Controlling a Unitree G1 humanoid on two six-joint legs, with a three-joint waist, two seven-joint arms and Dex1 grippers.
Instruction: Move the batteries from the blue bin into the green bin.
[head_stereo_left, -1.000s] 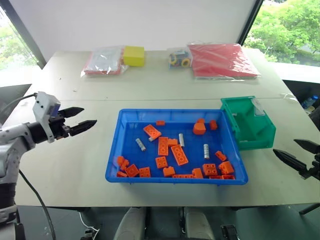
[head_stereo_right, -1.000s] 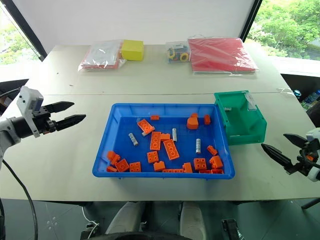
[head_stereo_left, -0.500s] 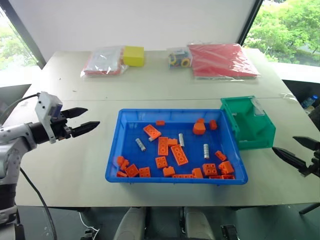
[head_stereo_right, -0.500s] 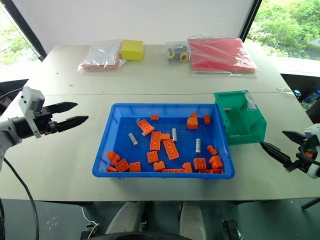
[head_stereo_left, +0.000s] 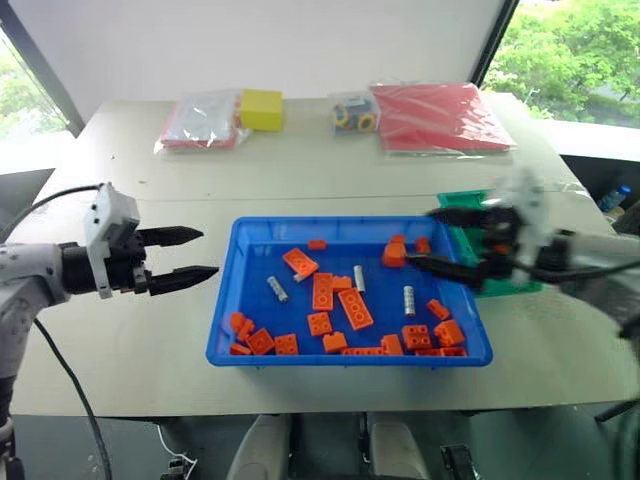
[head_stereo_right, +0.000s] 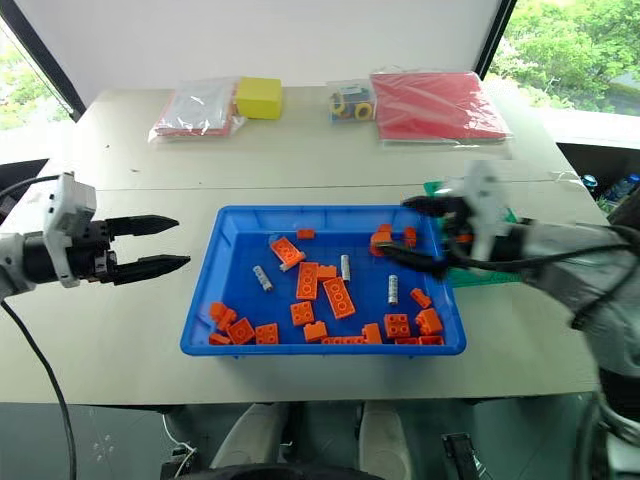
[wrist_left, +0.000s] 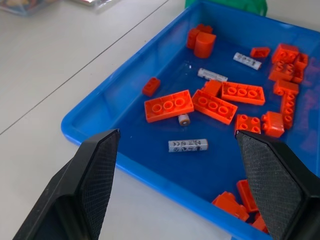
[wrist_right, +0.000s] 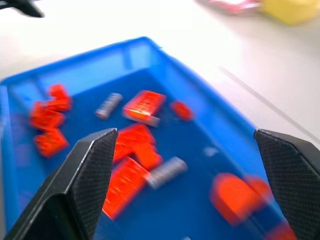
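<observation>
The blue bin (head_stereo_left: 225, 300) sat at the centre of the pale counter (head_stereo_left: 300, 185), its long axis running from 9 to 3 o'clock, strewn with orange bricks (head_stereo_left: 355, 308). Three batteries lay plainly on its floor: one (head_stereo_left: 278, 289) left of centre, slanted from 11 toward 5 o'clock; one (head_stereo_left: 359, 278) near the middle, lengthwise from 12 to 6 o'clock; and one (head_stereo_left: 409, 300) to the right, also pointing 12 to 6. In the left wrist view a further small cylinder end (wrist_left: 184, 119) peeked from beside a brick, too hidden to identify surely. The green bin (head_stereo_left: 470, 200) stood touching or just beside the blue bin's edge at about 2 o'clock, largely covered by the right arm, so its interior could not be read. The left claw (head_stereo_left: 187, 254) hovered over the counter at 9 o'clock of the blue bin, outside its rim, fingers spread wide and empty, pointing toward 3 o'clock. The right claw (head_stereo_left: 443, 239) hung over the bin's right end near the 2 o'clock corner, blurred, fingers wide apart and gripping nothing, aimed toward 9 o'clock. At the far 12 o'clock edge of the counter lay a clear bag (head_stereo_left: 197, 121), a yellow block (head_stereo_left: 260, 109), a small packet (head_stereo_left: 355, 112) and a red packet (head_stereo_left: 440, 117).
</observation>
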